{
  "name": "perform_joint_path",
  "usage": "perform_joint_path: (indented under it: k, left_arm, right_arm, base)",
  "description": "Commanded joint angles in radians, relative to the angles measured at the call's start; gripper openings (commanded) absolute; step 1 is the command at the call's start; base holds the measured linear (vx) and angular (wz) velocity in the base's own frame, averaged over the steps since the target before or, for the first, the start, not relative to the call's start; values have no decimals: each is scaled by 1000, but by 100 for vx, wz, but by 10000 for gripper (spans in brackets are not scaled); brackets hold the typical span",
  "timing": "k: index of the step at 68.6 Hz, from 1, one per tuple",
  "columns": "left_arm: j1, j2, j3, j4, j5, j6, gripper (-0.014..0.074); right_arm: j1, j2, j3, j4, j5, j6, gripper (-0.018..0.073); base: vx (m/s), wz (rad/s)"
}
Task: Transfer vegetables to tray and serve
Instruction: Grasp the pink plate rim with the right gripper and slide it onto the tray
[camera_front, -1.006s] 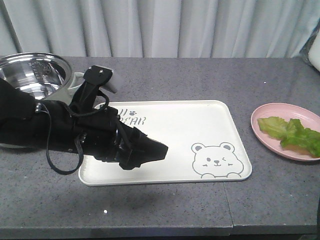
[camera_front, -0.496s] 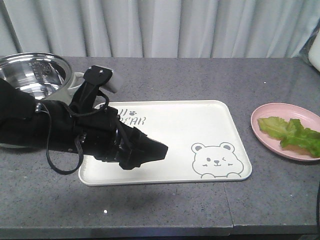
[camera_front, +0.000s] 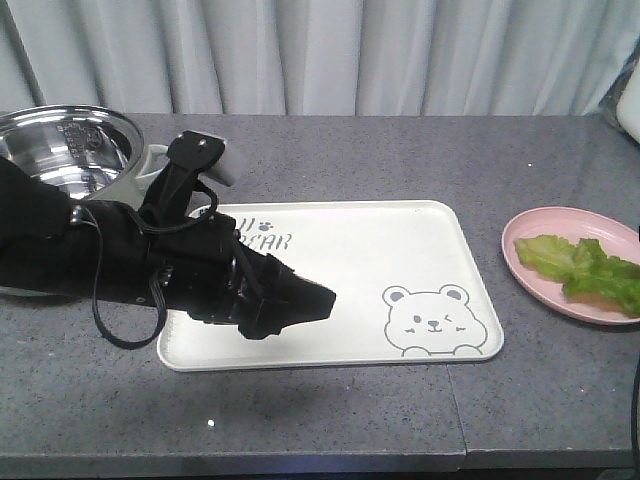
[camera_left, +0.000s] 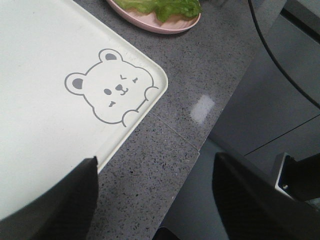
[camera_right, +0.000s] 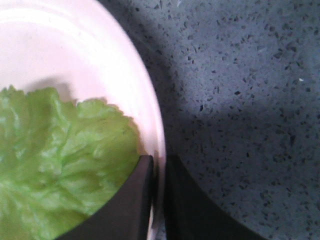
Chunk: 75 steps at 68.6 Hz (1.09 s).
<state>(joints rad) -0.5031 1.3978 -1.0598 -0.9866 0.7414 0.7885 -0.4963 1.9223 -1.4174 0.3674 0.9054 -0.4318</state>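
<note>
Seeing left arm stretched in low from the left, nearly level, wrapped in a black fabric sleeve with loose cable loops, reaching over the near-left part of the tray. Left fingers over the tray surface, spread wide in the wrist view, holding nothing. Right fingers seen only from their own wrist view: pinched almost together on the rim of the plate, one inside against the lettuce, one outside over the counter.

Lettuce all on the plate: crinkly bright green leaves, paler ribs. Plate round, pink, glossy, shallow, sitting right of the tray and apart from it. Tray flat, cream-white, rectangular, with rounded corners and a low raised lip. Grey lettering partly hidden by the arm, winking bear outline at the near-right corner. Counter grey speckled stone, seam running by that same corner. Shiny steel pot at far left behind the arm. Pale pleated curtain at the back.
</note>
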Motion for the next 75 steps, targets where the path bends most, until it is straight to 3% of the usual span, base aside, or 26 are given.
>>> perform_joint_path:
  k: [1, 21, 53, 63, 75]
  left_arm:
    - [-5, -28, -26, -52, -15, 2, 482]
    - [-5, -28, -26, -52, -15, 2, 482]
    - [-5, -28, -26, -52, -15, 2, 482]
    - [-5, -28, -26, -52, -15, 2, 482]
    - [-5, -28, -26, -52, -15, 2, 482]
  right_arm:
    - [-3, -50, -30, 2, -11, -13, -10]
    - [-3, -114, -30, 25, -10, -11, -6]
    - [2, -265, -30, 249, 63, -15, -4]
    - [79, -269, -30, 257, 61, -15, -3]
    - [262, -266, -30, 240, 30, -15, -3]
  base:
    - [0, 0]
    - [0, 0]
    - [0, 0]
    - [0, 0]
    - [0, 0]
